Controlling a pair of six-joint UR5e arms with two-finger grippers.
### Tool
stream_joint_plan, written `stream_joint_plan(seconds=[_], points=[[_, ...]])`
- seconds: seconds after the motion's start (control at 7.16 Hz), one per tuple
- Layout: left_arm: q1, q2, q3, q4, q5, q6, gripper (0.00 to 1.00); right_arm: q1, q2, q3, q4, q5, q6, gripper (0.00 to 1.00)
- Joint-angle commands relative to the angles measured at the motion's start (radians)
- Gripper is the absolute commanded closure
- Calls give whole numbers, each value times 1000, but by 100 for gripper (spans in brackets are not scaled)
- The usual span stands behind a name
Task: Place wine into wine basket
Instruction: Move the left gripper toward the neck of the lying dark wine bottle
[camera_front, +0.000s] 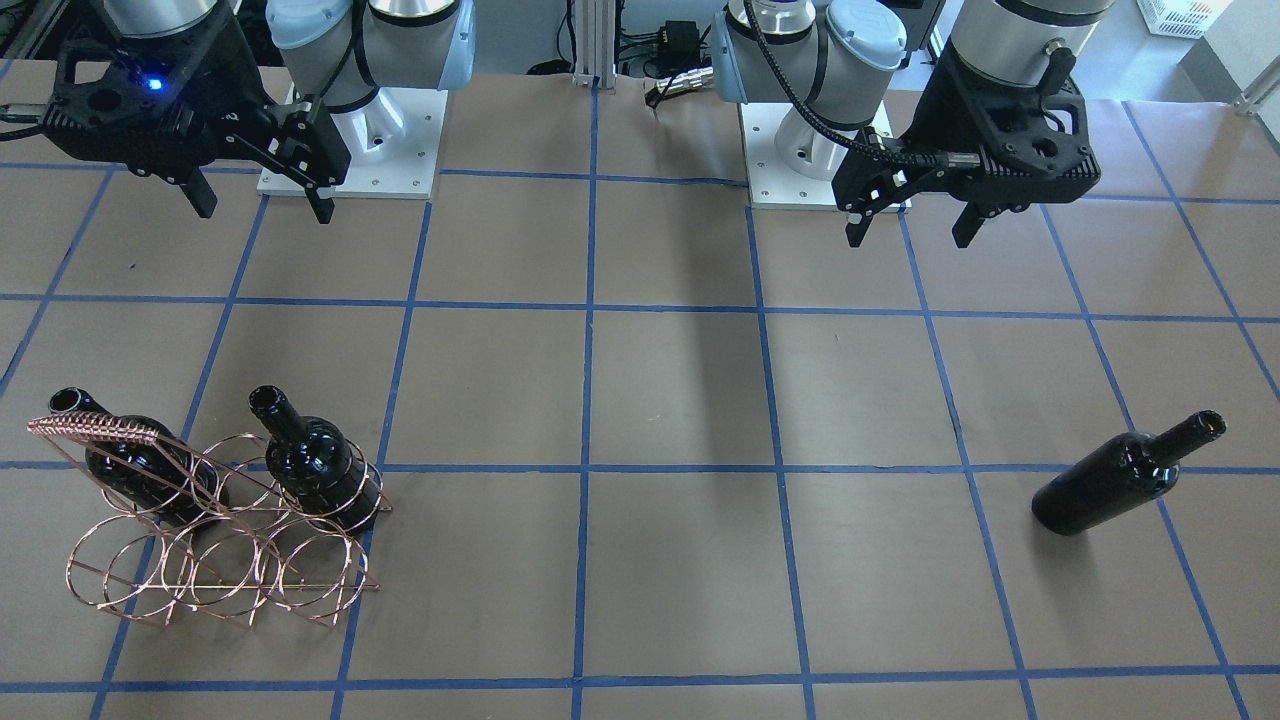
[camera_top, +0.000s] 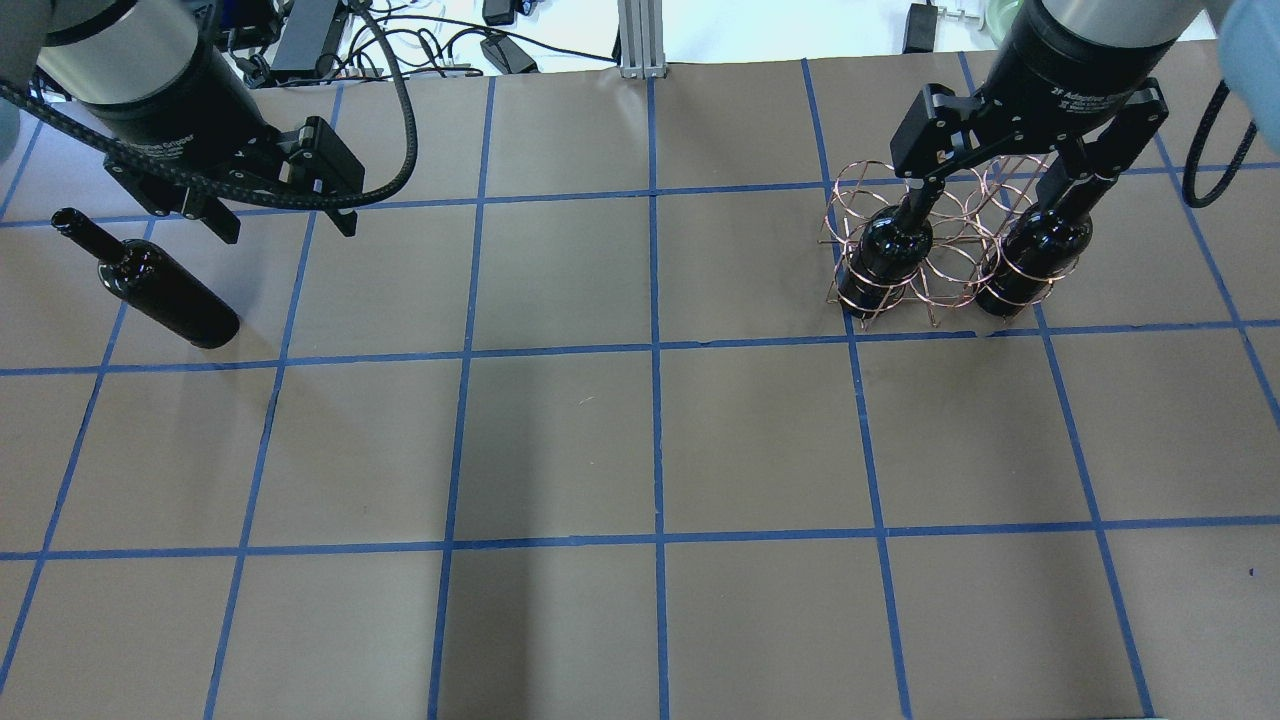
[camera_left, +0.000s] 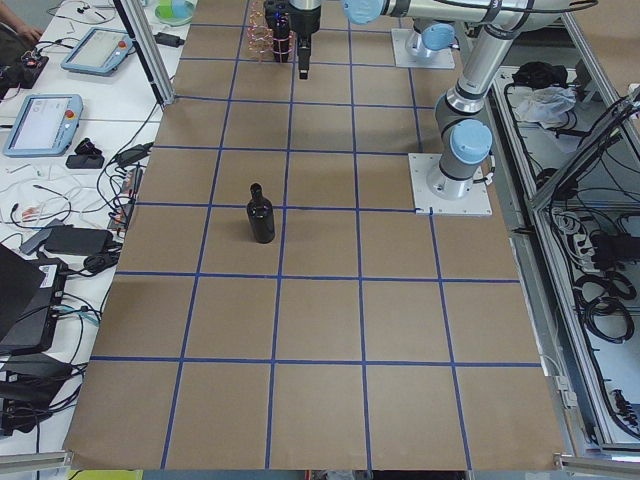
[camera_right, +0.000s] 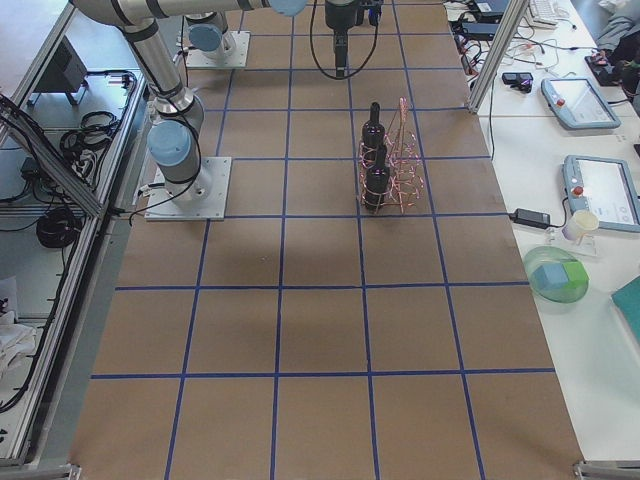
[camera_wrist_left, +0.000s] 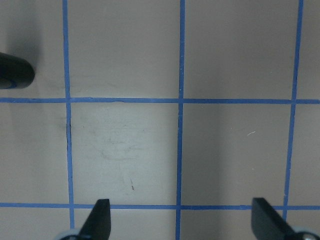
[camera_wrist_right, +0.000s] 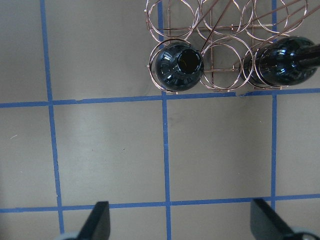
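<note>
While two bottles occupy the wine basket, one wine stands apart.

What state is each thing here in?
Left gripper: open, empty.
Right gripper: open, empty.
Lone bottle: upright, outside the rack.
First racked bottle: upright in an end ring.
Second racked bottle: upright in the other end ring.
Wine rack: middle place free.

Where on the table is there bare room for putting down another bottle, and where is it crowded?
Free: the whole middle of the table, between the lone wine bottle and the wine basket, and the rows towards the operators' side. Crowded: only around the basket, whose rings hold two bottles.
</note>
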Motion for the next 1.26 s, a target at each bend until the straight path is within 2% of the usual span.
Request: stream_joint_plan(seconds=[0.0,1.12], points=[[0,0,-1,2,0,2,0,0,0,2,0,0,0,0],[0,5,-24,3,0,4,0,0,0,2,2,0,0,0]])
